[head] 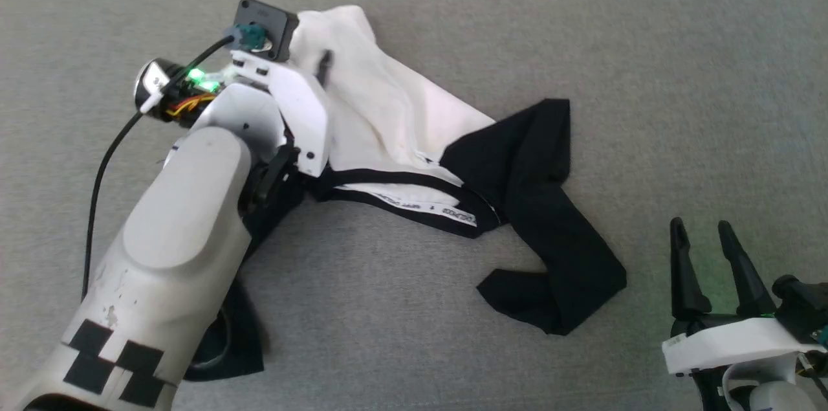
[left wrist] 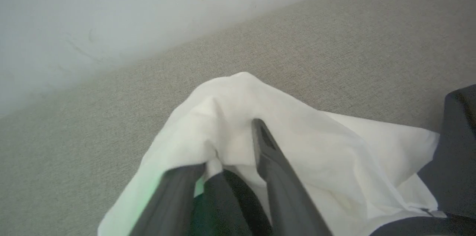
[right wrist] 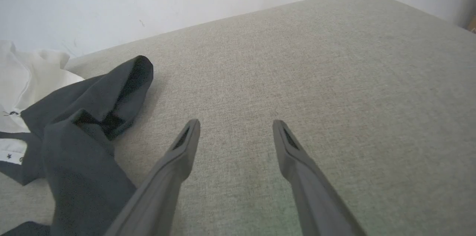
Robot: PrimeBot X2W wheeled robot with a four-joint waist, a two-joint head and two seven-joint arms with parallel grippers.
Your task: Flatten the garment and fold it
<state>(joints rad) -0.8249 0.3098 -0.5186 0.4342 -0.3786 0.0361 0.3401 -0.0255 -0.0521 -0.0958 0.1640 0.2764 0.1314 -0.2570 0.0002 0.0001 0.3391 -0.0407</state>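
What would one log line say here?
garment: crumpled, unfolded | left fingers: parted, amid garment | right fingers: open, empty

You can see tiny dark letters printed along the white neck band [head: 424, 206] of the small white cloth T-shirt with black sleeves [head: 388, 107], but they are too small and blurry for you to read. In the right wrist view, one little dark star [right wrist: 9, 157] shows on that band

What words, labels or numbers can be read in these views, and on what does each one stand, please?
Neck band of the garment: dark lettering on white, too small to read.
Left forearm: black square markings, no letters.
Pale sticker by the left wrist: blurred, unreadable.
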